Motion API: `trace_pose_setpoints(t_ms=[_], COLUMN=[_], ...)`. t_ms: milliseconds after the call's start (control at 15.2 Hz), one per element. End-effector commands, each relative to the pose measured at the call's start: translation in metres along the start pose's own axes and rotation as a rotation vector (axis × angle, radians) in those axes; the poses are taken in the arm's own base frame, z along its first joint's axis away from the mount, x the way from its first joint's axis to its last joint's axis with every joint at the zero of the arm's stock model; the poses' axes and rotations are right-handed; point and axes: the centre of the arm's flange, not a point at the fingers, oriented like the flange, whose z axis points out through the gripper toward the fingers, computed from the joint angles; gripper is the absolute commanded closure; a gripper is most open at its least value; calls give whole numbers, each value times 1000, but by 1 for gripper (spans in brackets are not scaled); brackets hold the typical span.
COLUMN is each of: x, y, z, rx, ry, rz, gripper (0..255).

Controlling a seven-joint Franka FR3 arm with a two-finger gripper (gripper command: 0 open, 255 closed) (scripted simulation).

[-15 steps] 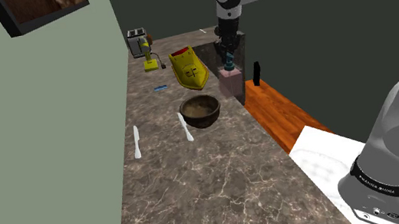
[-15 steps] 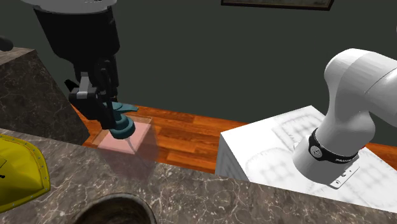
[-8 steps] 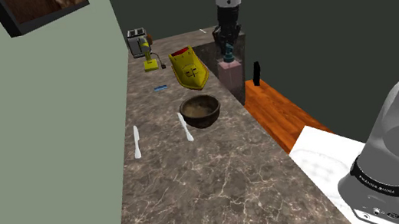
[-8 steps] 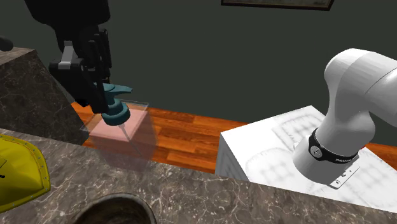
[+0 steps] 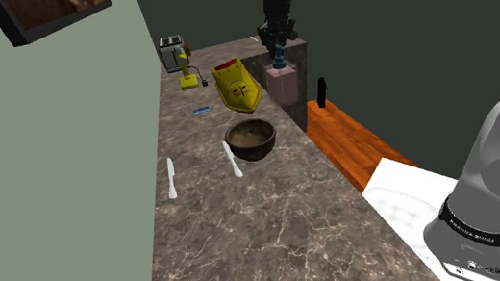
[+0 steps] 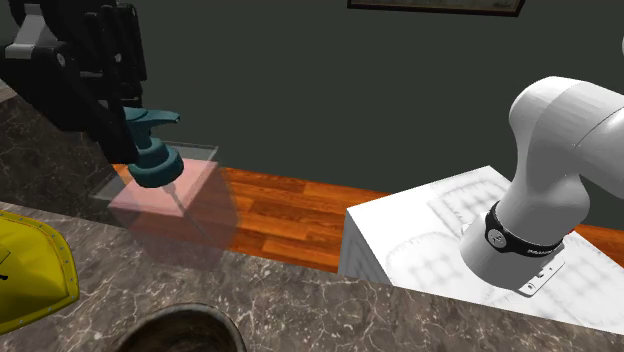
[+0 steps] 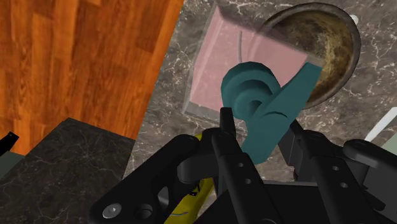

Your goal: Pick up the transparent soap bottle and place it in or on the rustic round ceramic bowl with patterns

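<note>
The soap bottle (image 5: 282, 84) has a clear pinkish square body and a teal pump head (image 6: 150, 158). My gripper (image 5: 278, 50) is shut on that pump head, and the bottle hangs below it, off the marble counter near its far right edge. In the second exterior view the gripper (image 6: 133, 118) clasps the pump from above, with the bottle body (image 6: 168, 205) tilted a little. The wrist view has the pump (image 7: 267, 102) between my fingers (image 7: 230, 137). The dark round bowl (image 5: 251, 138) stands on the counter nearer the stand; its rim (image 7: 348, 39) appears just beyond the bottle.
A yellow iron-like object (image 5: 237, 86) lies beside the bottle, with a toaster (image 5: 170, 53) and a green item (image 5: 190, 77) behind it. White utensils (image 5: 171, 178) (image 5: 232, 159) lie to the left of the bowl. A wooden floor (image 5: 354, 137) drops off past the counter's right edge.
The gripper has risen with the soap bottle in it, lifting it clear of the counter and drifting toward the second exterior view's left. The bowl has not moved.
</note>
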Motion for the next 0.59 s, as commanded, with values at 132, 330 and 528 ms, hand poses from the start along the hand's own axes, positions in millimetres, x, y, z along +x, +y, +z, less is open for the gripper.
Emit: trace_pose_setpoints(t_ms=[132,330,528], x=[19,32,46], y=[-45,-79,-114], z=[-21,-36,-51], rx=[0,0,0], ry=[0,0,0], rz=[0,0,0], gripper=[255,255,255])
